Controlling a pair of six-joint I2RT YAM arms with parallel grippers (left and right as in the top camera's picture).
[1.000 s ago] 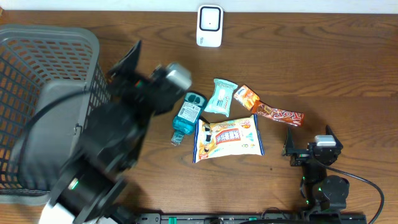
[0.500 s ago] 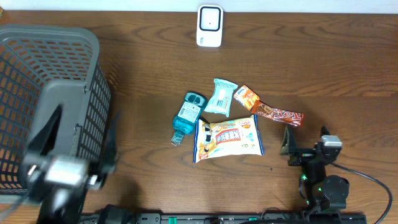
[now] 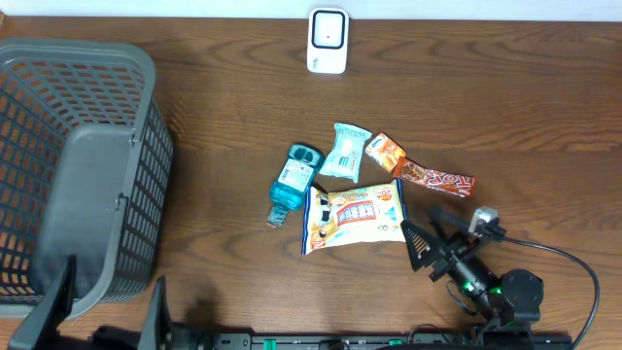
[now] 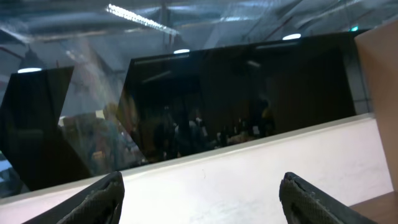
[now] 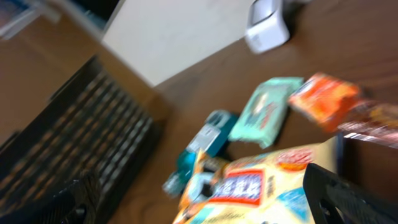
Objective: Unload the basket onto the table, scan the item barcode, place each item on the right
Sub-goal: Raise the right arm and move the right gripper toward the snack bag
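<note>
Looks like the reach-in stage, nothing grabbed yet. Got the right fingers [image 5: 348, 199] spread wide and empty, just near-right of the snack bag [image 3: 355, 216] lying mid-scene on the desk [image 3: 525, 107]. Probably calls for closing on it, then carrying it far to the white scanner [image 3: 328, 41]. Can't spot any barcode, too blurry. Same for the left fingers [image 4: 93, 205]: open, empty, mostly in view overhead.
</note>
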